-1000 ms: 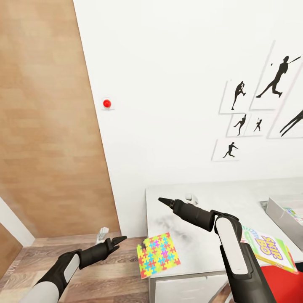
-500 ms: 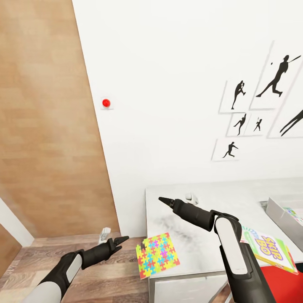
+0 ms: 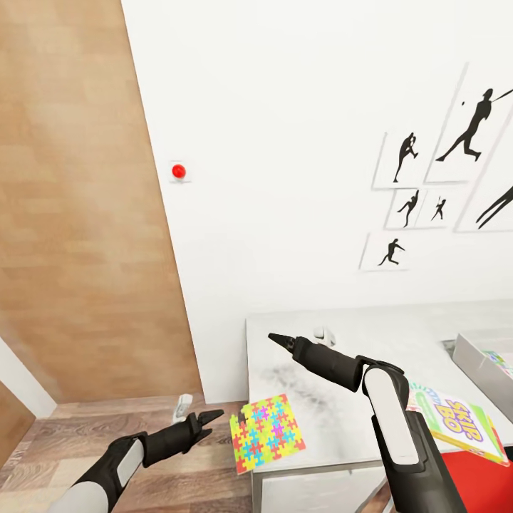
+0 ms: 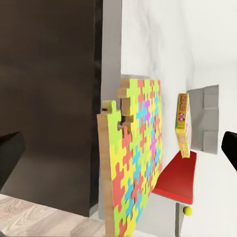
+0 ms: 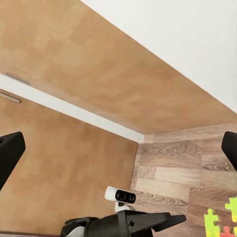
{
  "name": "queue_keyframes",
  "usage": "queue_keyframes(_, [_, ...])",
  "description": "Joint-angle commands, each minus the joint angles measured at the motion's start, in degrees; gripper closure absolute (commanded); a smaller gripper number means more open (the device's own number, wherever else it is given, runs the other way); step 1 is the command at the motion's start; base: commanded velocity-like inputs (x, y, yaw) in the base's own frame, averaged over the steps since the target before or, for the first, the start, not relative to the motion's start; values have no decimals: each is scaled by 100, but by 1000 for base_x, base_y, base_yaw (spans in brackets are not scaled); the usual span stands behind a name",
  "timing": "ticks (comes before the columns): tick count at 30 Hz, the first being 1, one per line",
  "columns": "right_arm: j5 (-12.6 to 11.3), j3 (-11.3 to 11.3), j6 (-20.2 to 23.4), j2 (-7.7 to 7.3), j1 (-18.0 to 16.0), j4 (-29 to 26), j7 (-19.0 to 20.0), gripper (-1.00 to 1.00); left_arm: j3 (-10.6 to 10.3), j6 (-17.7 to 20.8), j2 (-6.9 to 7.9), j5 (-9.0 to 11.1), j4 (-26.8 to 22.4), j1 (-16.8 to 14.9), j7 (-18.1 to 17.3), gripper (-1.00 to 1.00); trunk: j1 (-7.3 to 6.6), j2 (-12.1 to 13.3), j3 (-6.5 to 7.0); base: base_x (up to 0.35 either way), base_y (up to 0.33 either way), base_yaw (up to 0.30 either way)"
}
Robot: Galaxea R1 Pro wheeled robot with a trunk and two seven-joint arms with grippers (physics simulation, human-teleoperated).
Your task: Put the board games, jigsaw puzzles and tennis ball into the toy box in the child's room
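The jigsaw puzzle (image 3: pixel 267 432) overhanging the table (image 3: pixel 342 335) edge, lower centre, should be approached squarely — left gripper (image 3: pixel 209 417) fingers spread, nothing held.

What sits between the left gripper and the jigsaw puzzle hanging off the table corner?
Nothing visible. The left gripper, jaws open, points at the jigsaw puzzle across open air above the floor. The puzzle overhangs the table edge, so its near side is exposed.

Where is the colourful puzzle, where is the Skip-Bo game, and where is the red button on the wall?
Puzzle (image 3: pixel 268 432): head view, middle of its patterned top.
Skip-Bo game (image 3: pixel 456 420): head view, on the printed lid.
Red button (image 3: pixel 178 171): head view, centre of the red dot.
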Motion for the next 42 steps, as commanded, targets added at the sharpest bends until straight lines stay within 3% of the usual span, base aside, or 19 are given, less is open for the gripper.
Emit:
queue_keyframes(1, [50,-7,27,8,-5,-2,50,-100,10,37,-16,23,44,-5,-10,-100,25,-51,-29,0,0,0])
queue_keyframes(8, [3,-40,40,-15,104,-45,245,-100,9,1,-52,15,299,-5,-6,-100,91,-171,-82,0,0,0])
queue_keyframes(13, [-8,-51,44,-23,213,-59,1301,-100,9,-2,-57,8,326,-5,-4,-100,91,-171,-82,0,0,0])
queue_keyframes(15, [12,-53,40,-34,235,-62,2153,-100,9,-6,-58,6,331,-5,-4,-100,91,-171,-82,0,0,0])
queue_keyframes(19, [56,-52,-21,-44,246,-58,2873,-100,9,-29,-59,6,336,-5,-7,-100,178,-332,-154,0,0,0])
queue_keyframes(29, [80,-46,-331,-51,249,-47,3114,-100,13,-39,-45,14,338,-5,-28,-100,398,-733,-334,0,0,0])
queue_keyframes(42, [75,-46,-359,-192,249,-29,3119,-100,9,-46,-68,6,339,-5,-21,-100,398,-733,-334,0,0,0])
